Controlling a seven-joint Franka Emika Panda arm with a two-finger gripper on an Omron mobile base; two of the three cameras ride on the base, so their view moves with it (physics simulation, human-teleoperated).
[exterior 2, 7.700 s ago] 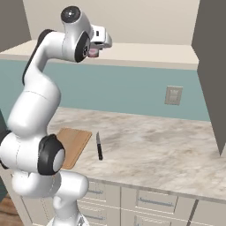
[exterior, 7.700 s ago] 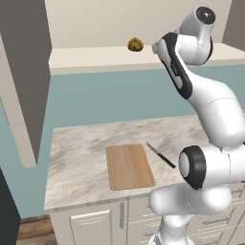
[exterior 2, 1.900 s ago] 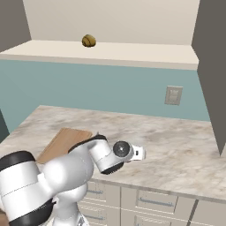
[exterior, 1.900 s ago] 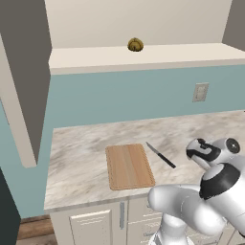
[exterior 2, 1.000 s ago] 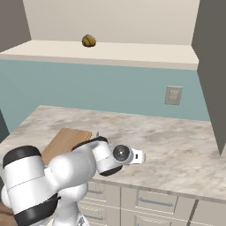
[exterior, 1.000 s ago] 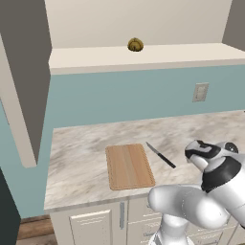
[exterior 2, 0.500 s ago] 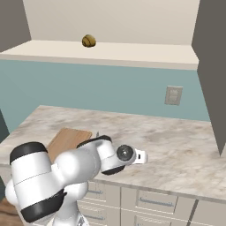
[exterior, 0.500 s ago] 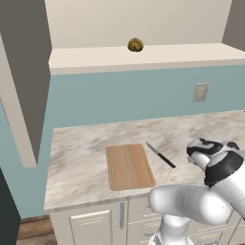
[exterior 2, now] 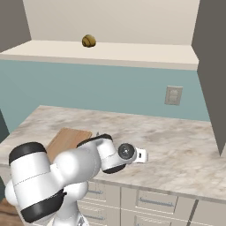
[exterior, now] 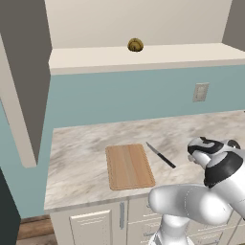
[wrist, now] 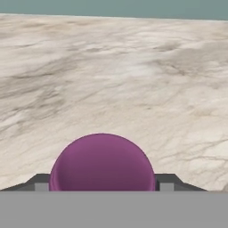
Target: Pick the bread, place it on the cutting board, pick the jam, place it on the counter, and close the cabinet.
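Fingers [wrist: 165, 180] press in on the jam [wrist: 102, 162] from both sides in the hand view, one dark tip showing at each flank of the purple jar, which sits low in the picture with the marbled counter [wrist: 133, 80] spreading beyond it up to a teal wall strip along the top; whether the jar touches the stone I cannot tell

From the left base view, the arm is folded low at the front right part of the counter [exterior: 81, 158], its white and dark wrist over the stone near the front edge. The cutting board [exterior: 129, 166] lies bare near the front edge, toward the middle, with a dark knife [exterior: 161, 155] just beside its right long edge, slanted and apart from the wood. The bread [exterior: 135, 45] sits on the cream shelf of the cabinet [exterior: 143, 55], about mid-length and toward the back. One cabinet door stands swung out at the left

From the right base view, the arm bends low over the front edge of the counter [exterior 2: 176, 150], its hand pointing right above the stone. A corner of the cutting board [exterior 2: 66, 137] shows behind the elbow, near the front left of the surface. The bread [exterior 2: 89, 40] rests on the cabinet [exterior 2: 110, 52] shelf, left of its middle. An outlet plate [exterior 2: 173, 95] is on the teal wall above the back edge
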